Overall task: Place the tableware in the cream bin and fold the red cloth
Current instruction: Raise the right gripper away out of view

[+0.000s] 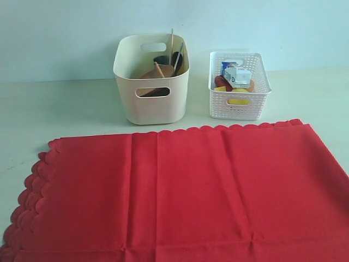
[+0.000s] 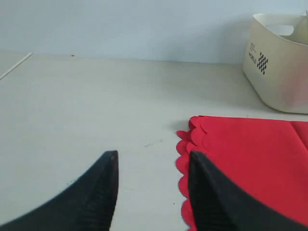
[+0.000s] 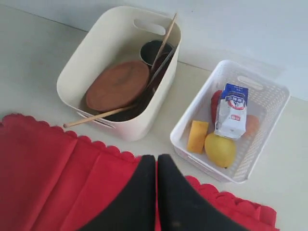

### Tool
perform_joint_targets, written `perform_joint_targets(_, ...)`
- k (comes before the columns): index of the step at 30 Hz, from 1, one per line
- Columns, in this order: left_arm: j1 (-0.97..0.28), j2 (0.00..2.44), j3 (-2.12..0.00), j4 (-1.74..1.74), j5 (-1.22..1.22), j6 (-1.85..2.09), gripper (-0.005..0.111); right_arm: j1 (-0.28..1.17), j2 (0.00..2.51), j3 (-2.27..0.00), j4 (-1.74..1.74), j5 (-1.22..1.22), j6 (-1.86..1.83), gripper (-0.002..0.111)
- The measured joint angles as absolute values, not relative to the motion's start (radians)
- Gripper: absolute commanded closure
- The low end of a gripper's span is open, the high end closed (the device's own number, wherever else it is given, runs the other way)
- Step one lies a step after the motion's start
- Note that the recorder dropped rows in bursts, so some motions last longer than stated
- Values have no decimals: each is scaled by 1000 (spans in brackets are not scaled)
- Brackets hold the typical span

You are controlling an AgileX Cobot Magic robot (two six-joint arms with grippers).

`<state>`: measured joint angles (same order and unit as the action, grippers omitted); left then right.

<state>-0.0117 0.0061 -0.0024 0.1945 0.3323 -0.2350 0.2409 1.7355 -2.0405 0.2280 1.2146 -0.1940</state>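
Observation:
The red cloth (image 1: 180, 191) lies flat across the front of the table, with a doubled scalloped edge along its left side. Behind it stands the cream bin (image 1: 151, 103), holding the round wooden plate (image 3: 118, 85), a dark cup (image 3: 154, 50) and wooden chopsticks (image 3: 163, 43). Neither arm shows in the exterior view. My left gripper (image 2: 153, 159) is open over the bare table beside the cloth's (image 2: 250, 149) scalloped end. One finger (image 2: 211, 192) sits above that edge. My right gripper (image 3: 157, 159) is shut above the cloth's (image 3: 57, 178) far edge, holding nothing that I can see.
A white lattice basket (image 1: 240, 103) stands to the right of the bin, with a milk carton (image 3: 232, 110), a yellow fruit (image 3: 220, 149) and a cheese block (image 3: 198, 136) inside. A pale wall runs behind both containers. Bare tabletop (image 2: 96, 106) stretches left of the cloth.

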Motion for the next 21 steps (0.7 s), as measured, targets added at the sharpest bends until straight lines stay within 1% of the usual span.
perform_joint_targets(8, -12, 6, -2, 195, 332, -235, 61, 241, 1495, -1803, 165, 1205, -192, 108)
perform_joint_targets(21, -12, 6, -2, 195, 332, -235, 61, 241, 1136, -1363, 110, 956, -192, 108)
